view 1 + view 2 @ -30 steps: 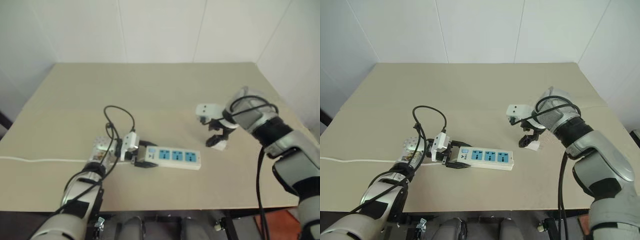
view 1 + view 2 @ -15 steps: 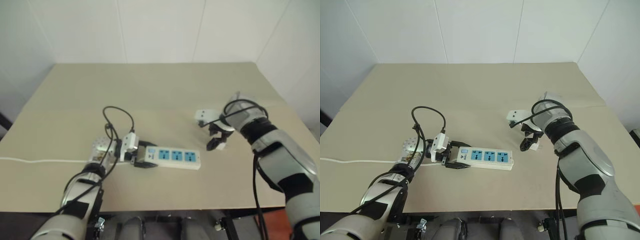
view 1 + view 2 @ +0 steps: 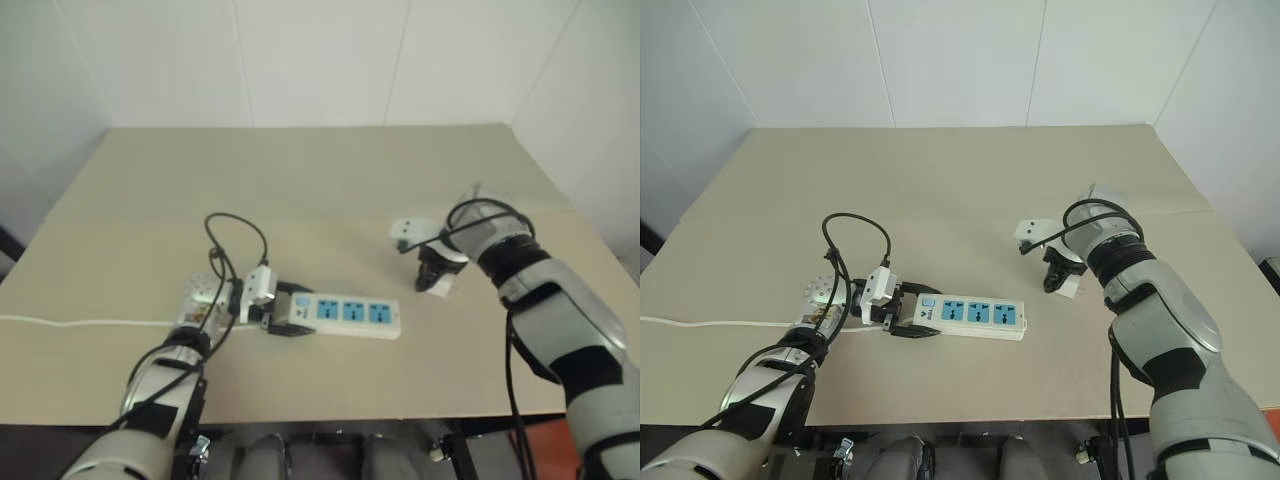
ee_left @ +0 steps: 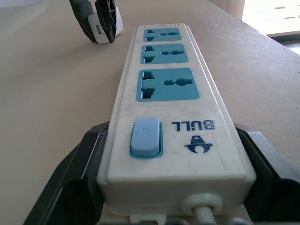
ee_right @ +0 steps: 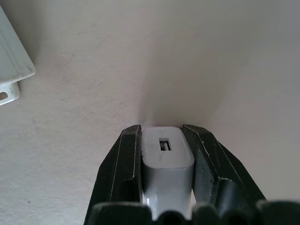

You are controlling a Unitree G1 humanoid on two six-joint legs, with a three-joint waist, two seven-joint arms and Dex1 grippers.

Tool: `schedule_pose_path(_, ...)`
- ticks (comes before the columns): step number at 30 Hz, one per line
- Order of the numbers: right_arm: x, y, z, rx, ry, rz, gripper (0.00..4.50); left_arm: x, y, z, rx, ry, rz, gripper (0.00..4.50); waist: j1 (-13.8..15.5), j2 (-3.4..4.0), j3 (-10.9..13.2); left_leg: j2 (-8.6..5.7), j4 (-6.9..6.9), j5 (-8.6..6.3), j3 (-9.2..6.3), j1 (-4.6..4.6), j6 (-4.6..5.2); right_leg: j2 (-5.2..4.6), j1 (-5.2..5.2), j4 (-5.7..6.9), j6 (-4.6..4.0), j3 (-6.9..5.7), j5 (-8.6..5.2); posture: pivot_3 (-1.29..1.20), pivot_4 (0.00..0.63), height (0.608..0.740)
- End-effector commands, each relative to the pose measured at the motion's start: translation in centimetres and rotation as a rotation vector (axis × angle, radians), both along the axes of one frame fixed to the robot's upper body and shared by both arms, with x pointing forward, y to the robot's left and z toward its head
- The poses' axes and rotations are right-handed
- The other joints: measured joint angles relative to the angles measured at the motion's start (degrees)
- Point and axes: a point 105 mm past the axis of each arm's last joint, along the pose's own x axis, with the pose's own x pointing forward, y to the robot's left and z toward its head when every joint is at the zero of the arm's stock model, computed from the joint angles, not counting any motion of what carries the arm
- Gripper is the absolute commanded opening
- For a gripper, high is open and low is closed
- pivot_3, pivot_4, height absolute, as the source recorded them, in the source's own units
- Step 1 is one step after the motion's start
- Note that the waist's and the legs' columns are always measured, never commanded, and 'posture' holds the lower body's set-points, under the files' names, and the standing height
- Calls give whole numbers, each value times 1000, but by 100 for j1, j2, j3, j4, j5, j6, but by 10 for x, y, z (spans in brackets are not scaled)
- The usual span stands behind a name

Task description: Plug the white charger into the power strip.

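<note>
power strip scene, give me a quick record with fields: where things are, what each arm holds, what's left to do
table: beige tabletop
power strip: flat on the table, three blue sockets up, all free
left gripper: jaws shut on the switch end of the strip
white charger: standing on the table, right of the strip, apart from it
right gripper: pointing down, jaws shut on the charger's two sides
cord: thin white, runs off the table's left edge
left to do: lift charger, carry to a socket, push in
</note>
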Motion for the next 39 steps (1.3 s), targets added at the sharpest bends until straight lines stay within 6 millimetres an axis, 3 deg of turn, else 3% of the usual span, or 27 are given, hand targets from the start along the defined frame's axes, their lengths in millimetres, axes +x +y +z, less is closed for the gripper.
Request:
schedule_pose_path(1,2,0,13,0,-38,22,1128,-13,-2,-23,76,62,-45,3322,-3,0,0,0,0,0,0,0,0,0,-1,3,0,0,0,0,150,740)
schedule_pose_path(5,2,4,25,8,-80,38,1128,-13,-1,-23,86,64,-48,3322,-7,0,0,0,0,0,0,1,0,0,-2,5,0,0,0,0,150,740)
schedule_pose_path(9,7,16,54,116,-196,2,1128,-14,0,-25,108,79,-54,3322,-8,0,0,0,0,0,-1,1,0,0,-2,6,0,0,0,0,150,740)
schedule_pose_path(13,3,45,88,478,-286,-28,1128,-10,0,-23,67,104,-13,3322,-12,0,0,1,1,0,-3,1,0,1,-3,9,0,-1,0,0,150,740)
schedule_pose_path(15,-5,52,95,633,-310,10,1128,-9,-1,-22,54,104,2,3322,1,0,-1,1,1,0,-5,0,0,1,-2,9,0,-1,0,0,150,740)
schedule_pose_path(18,-18,59,87,808,-345,63,1128,-12,-4,-21,46,105,-17,3322,38,-11,-11,0,1,0,-11,5,0,0,10,5,0,-7,0,0,150,740)
schedule_pose_path(26,-55,100,77,1324,-424,178,1128,-14,-1,-21,65,122,-29,3322,-20,-5,-14,1,0,0,-10,6,0,1,2,14,0,2,0,0,150,740)
schedule_pose_path(34,-63,125,70,1532,-449,201,1128,-11,1,-20,95,124,-19,3322,-50,-7,-15,2,1,0,-11,27,0,4,26,13,1,-2,0,0,150,740)
schedule_pose_path(39,-74,141,56,1602,-439,262,1128,-10,3,-19,103,123,-11,3322,-68,-7,-15,3,0,0,-17,44,0,4,48,10,1,-6,0,0,150,740)
